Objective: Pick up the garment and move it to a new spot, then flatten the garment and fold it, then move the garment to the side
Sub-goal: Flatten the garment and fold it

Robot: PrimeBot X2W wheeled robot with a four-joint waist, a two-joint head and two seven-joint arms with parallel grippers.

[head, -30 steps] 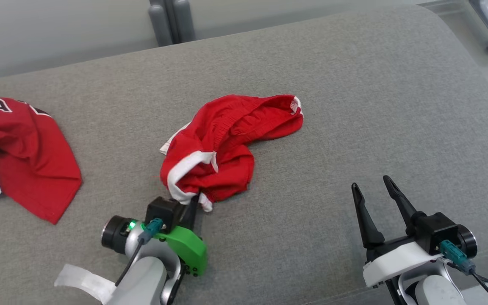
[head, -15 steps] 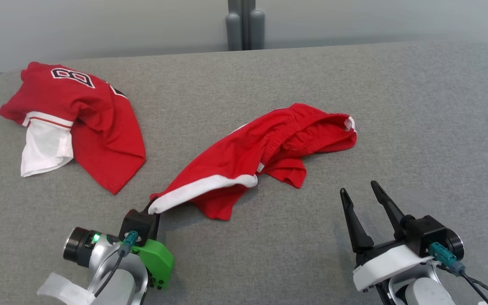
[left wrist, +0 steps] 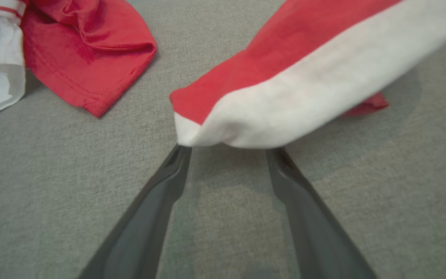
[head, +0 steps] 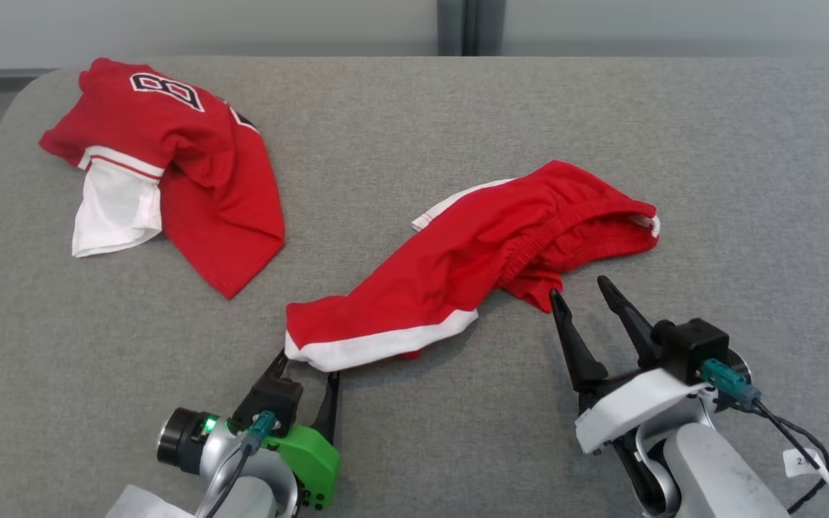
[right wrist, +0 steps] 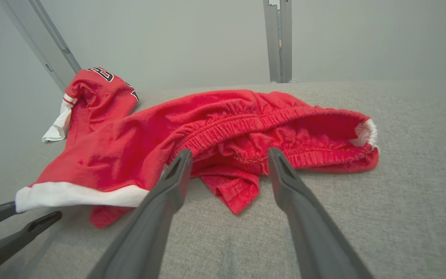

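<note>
Head view: the left gripper (head: 309, 365) has its fingers spread with nothing between them. The white hem (head: 386, 345) of the red shorts (head: 472, 266) lies right at its fingertips, and one corner seems to touch a tip. The right gripper (head: 578, 286) is also spread wide and empty, its tips just beside a folded flap of the shorts. The shorts stretch across the grey cushion (head: 458, 446) from one gripper's tips to beyond the other's. Farther off, beyond and left of the left gripper, a red jersey (head: 191, 165) lies crumpled.
</note>
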